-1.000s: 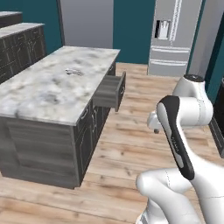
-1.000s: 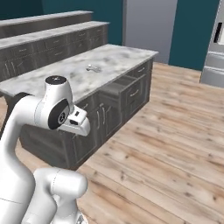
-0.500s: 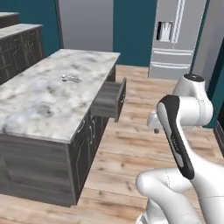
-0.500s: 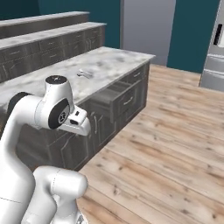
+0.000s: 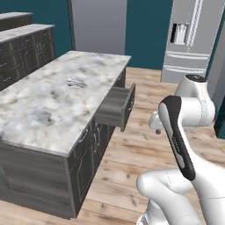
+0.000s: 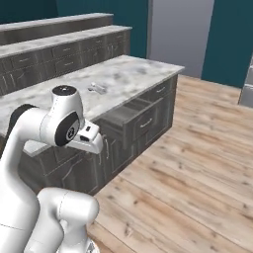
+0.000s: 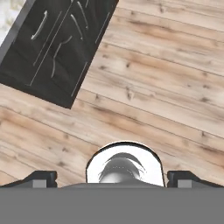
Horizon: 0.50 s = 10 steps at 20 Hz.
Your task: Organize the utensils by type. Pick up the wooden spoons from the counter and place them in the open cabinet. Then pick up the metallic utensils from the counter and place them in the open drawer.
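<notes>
Small silver metallic utensils (image 5: 75,82) (image 6: 97,89) lie together on the marble counter (image 5: 39,105) (image 6: 133,71) of the island. Just beyond them on the island's floor side, the open drawer (image 5: 116,107) (image 6: 123,114) juts out. My gripper (image 7: 113,179) hangs over the wooden floor beside the island, well short of the utensils. Its fingertips (image 7: 41,178) stand wide apart with nothing between them, so it is open. The hand (image 6: 88,142) is tucked close to my arm. The wooden spoons and the open cabinet are out of view.
Dark grey base-unit doors (image 7: 57,43) stand close to the hand. A steel fridge (image 5: 189,39) is at the far end of the room. More grey counters with drawers (image 6: 59,49) run behind the island. Wooden floor (image 6: 197,163) stretches along the island's drawer side.
The whole picture has shifted: the base has driven nearer along the island, which now looks larger. The arm keeps its folded pose and the gripper stays open.
</notes>
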### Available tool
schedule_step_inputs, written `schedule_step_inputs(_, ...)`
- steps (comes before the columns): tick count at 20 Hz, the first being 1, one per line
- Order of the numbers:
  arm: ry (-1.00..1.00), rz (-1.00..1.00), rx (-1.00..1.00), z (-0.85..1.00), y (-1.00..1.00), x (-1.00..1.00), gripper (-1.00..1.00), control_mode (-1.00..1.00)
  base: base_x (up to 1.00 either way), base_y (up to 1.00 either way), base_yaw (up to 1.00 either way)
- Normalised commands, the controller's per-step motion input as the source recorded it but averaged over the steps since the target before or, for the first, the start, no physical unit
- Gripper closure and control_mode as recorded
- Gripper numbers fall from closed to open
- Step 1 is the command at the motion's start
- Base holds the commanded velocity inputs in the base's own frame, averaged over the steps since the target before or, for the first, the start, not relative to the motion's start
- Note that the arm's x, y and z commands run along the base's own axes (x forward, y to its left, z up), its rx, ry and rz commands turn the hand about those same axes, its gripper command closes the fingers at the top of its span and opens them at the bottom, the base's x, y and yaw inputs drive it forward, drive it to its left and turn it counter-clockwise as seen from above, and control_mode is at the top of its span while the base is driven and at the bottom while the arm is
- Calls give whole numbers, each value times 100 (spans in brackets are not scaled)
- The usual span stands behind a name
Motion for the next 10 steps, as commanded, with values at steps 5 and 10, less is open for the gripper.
schedule_step_inputs(5,0,0,0,0,0,0,-100,100,69,0,43)
schedule_step_inputs(10,0,0,0,0,0,0,-100,100,71,-6,44)
